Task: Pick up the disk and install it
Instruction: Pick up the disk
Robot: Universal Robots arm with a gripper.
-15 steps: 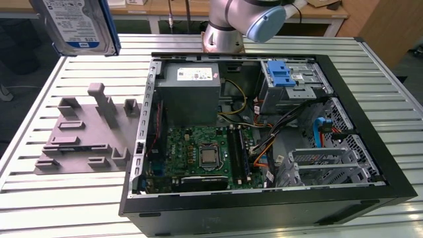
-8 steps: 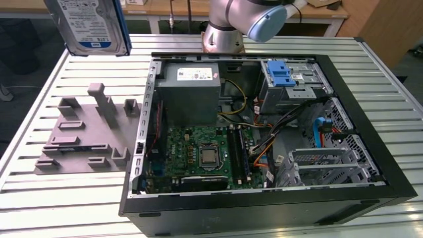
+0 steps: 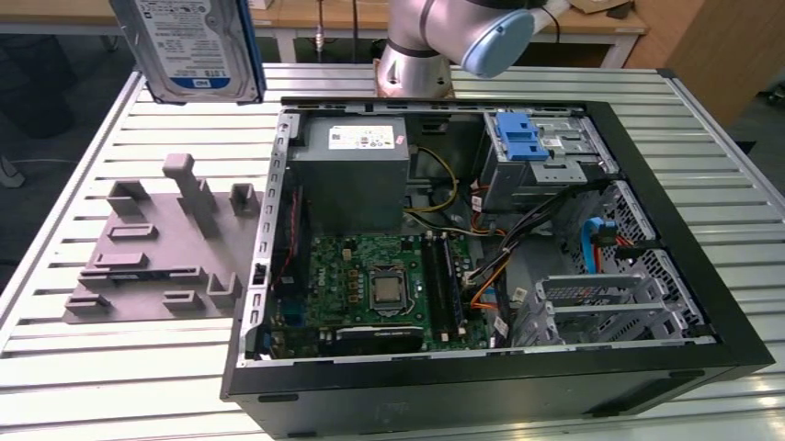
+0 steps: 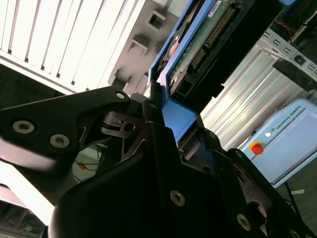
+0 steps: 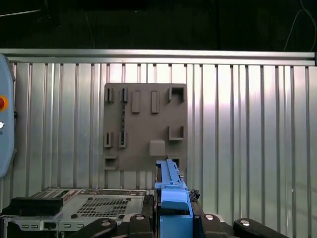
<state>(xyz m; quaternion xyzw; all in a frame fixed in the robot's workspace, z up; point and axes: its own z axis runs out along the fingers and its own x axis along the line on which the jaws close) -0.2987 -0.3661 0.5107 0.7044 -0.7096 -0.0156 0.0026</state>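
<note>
Over table [image 3: 98, 367] beside computer case [image 3: 491, 404]: disk [image 3: 197, 46] aloft, upright, its blue end clamped in tool [image 5: 173, 215].

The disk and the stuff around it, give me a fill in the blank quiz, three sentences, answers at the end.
1. The black gripper is shut on the ____ end tab of the flat silver rectangular disk.
2. The grey plastic fixture plate lies on the slatted metal table to the exterior view's ____ of the open black computer case.
3. The disk is held up ____ the case, not yet installed.
Missing words: blue; left; outside.
</note>
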